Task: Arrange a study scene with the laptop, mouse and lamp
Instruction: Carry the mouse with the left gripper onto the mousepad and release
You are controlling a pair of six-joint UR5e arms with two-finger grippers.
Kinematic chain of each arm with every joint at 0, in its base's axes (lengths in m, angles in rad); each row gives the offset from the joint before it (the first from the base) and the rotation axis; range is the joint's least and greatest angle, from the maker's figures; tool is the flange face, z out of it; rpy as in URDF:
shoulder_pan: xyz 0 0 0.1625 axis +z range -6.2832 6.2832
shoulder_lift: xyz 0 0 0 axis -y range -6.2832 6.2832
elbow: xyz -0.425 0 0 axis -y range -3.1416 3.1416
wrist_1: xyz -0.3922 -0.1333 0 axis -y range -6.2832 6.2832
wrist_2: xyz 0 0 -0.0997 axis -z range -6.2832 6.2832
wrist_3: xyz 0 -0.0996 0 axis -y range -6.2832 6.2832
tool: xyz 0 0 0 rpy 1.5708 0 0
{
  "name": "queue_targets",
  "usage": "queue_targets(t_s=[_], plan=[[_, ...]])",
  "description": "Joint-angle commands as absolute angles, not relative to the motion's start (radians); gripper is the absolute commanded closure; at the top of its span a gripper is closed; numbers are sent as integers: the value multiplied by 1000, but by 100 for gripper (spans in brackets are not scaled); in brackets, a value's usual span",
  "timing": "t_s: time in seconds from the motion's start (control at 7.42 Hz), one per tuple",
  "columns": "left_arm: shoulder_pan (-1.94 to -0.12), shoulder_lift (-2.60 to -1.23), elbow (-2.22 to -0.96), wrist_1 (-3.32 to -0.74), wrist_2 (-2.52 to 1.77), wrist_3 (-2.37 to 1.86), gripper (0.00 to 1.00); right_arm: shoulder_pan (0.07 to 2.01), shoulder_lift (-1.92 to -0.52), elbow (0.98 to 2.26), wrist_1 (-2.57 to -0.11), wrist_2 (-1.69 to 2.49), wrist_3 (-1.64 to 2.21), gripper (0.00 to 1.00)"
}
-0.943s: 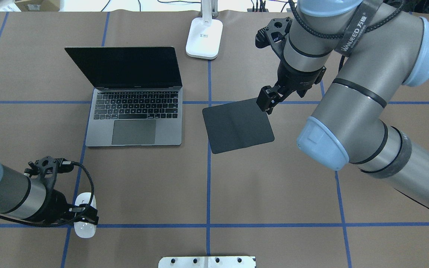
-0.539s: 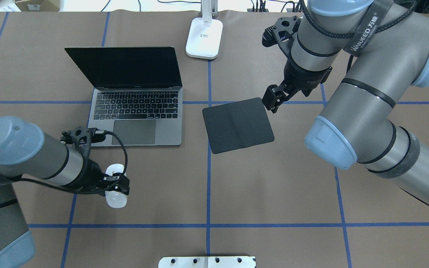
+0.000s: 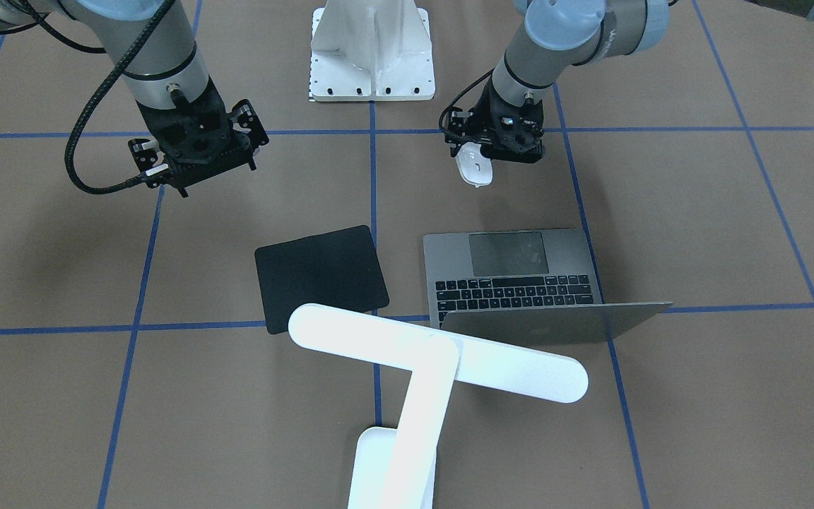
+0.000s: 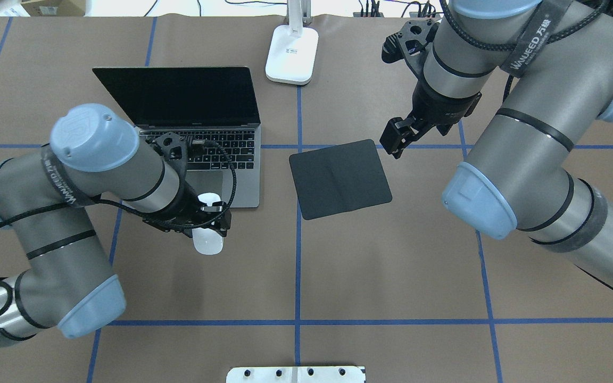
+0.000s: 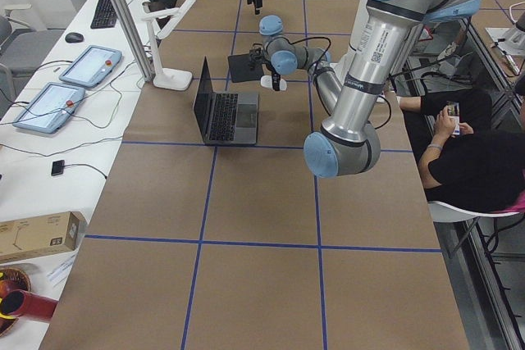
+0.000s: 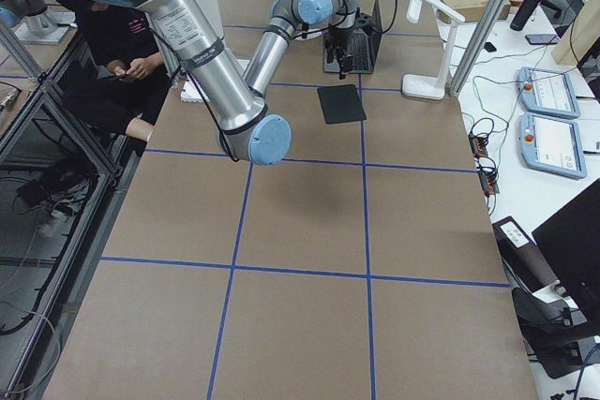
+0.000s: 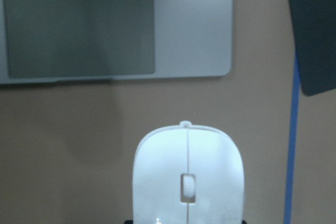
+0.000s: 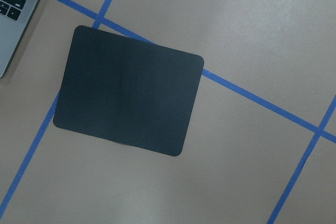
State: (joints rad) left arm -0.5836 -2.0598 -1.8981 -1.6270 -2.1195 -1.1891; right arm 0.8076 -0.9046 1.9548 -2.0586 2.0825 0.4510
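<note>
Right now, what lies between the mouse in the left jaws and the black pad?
Nothing but bare brown table and one blue tape line, shown in the overhead view between mouse and black pad.

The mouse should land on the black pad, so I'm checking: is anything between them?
Nothing visible. Only bare table separates the mouse, held in the left gripper, from the pad. The laptop lies beside that path, and the right gripper hovers off the pad's far corner.

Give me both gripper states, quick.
Left gripper: shut on the mouse.
Right gripper: holds nothing; wide open.
</note>
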Motion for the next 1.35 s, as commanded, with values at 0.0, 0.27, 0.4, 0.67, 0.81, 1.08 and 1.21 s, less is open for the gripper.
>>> queue_targets(t_s=[0.0,0.27,0.4,0.67,0.81,1.08,1.21], plan=[[-601,-2230,-1724,-1612,-2117,-1187,39,815,-910,1954,-2059,2083,451,0],[-615,-2372,-1565,-1615,-2114,-1187,39,824,-914,1954,-2059,2091,453,0],[-618,-2423,-1505,-1621,-2111,-1187,39,842,-923,1956,-2059,2111,451,0],[-627,-2526,-1371,-1632,-2109,-1187,39,847,-925,1954,-2059,2112,451,0],[-629,-2569,-1303,-1653,-2108,-1192,39,853,-927,1954,-2059,2112,451,0],[-630,-2612,-1176,-1759,-2092,-1200,39,909,-966,1954,-2057,2167,446,0],[-630,-2644,-1114,-1790,-2086,-1201,39,948,-982,1954,-2059,2187,402,0]])
